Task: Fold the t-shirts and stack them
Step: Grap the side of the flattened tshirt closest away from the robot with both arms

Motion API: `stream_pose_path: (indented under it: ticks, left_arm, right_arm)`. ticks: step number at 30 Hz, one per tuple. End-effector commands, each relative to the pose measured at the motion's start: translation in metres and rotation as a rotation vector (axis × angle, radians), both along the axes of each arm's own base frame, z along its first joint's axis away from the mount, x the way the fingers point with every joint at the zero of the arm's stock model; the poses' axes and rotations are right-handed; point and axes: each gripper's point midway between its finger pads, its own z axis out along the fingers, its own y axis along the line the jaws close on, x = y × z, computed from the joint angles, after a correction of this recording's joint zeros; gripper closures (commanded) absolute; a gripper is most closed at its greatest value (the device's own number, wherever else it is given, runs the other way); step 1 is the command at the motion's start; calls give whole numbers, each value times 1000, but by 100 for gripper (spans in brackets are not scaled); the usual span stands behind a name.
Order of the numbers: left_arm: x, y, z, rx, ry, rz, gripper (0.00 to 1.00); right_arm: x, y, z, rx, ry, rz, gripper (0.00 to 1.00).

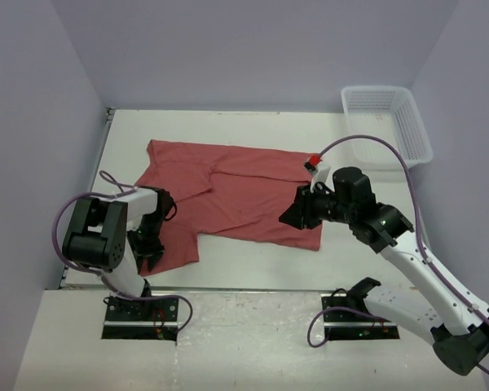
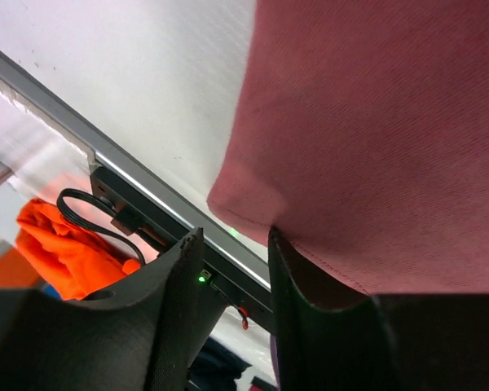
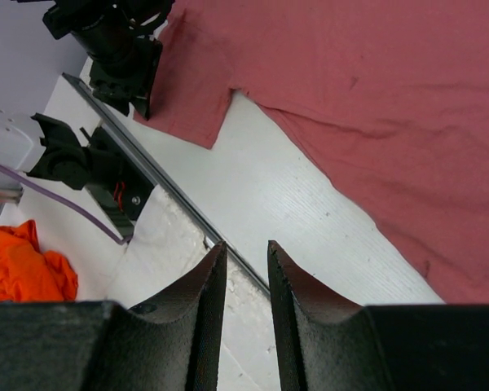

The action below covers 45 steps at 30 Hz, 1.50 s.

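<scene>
Brick-red t-shirt point(image 1: 236, 191) lay partly folded on white table point(image 1: 253, 262), thin soft weave, faint creases, sleeve toward near-left corner. We saw left gripper point(image 2: 235, 244) low at that sleeve's stitched hem. Its black ribbed fingers point(image 2: 178, 318) were slightly parted, hem resting against one tip, no cloth in gap. Right gripper point(image 3: 243, 252) hovered above shirt's near-right edge, curved black fingers almost together with thin slit between, pinching nothing. White plastic mesh basket point(image 1: 387, 122) sat at far-right corner.

White flat table point(image 1: 253, 261) carrying a plain brick-red cloth t-shirt point(image 1: 236, 191), partly folded, and a white plastic mesh basket point(image 1: 387, 122) at its far right corner.
</scene>
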Motion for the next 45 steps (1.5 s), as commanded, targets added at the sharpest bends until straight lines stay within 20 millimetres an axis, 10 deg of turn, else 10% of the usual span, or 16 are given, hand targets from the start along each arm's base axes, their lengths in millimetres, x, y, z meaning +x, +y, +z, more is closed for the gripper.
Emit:
stream_pose_path:
  ticks: [1,21,45]
  left_arm:
    - [22,-10,-14,-70,-47,-45,62]
    - [52,-53,-27,-375,-151,-132,48]
    - [68,-98,-52,-666,-218,-115,85]
  right_arm:
    - [0,-4,21,32,-68,-14,71]
    - [1,-9,24,37,-64,-31,72]
    - [-8,-18,36,69,-32,-75,71]
